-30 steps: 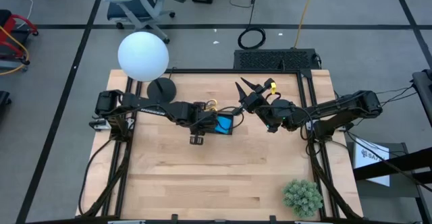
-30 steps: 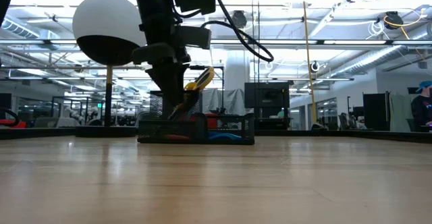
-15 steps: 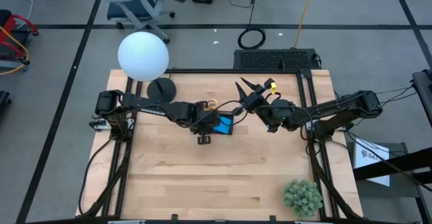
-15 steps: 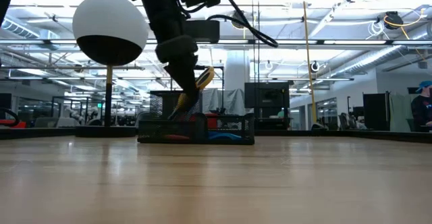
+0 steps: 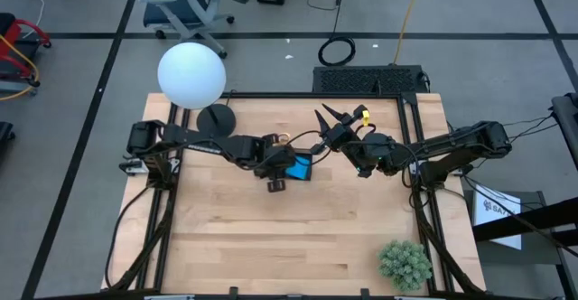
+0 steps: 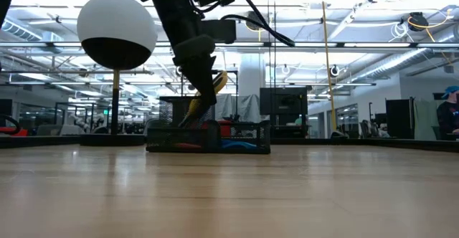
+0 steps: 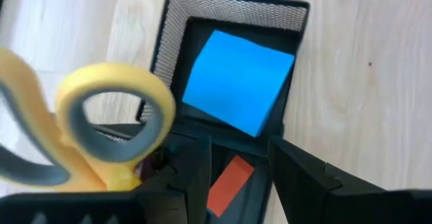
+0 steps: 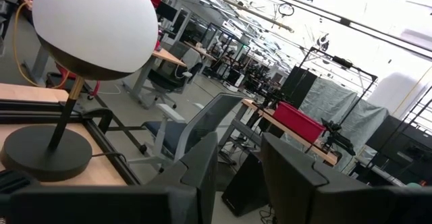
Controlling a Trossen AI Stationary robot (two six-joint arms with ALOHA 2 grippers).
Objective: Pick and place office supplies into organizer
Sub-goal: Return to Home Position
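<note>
At the table's back-left corner I see the white globe lamp on its round black base. My left gripper hangs just above the small black mesh organizer near mid-table, jaws spread and holding nothing. Inside the organizer, the bright blue square pad lies flat in the larger compartment. The small orange eraser lies in the neighbouring one, under the jaws. The yellow-handled scissors stand handles-up beside them. Farther right, my right gripper is raised off the table, jaws spread and empty. A green plant ball sits at the front-right corner.
</note>
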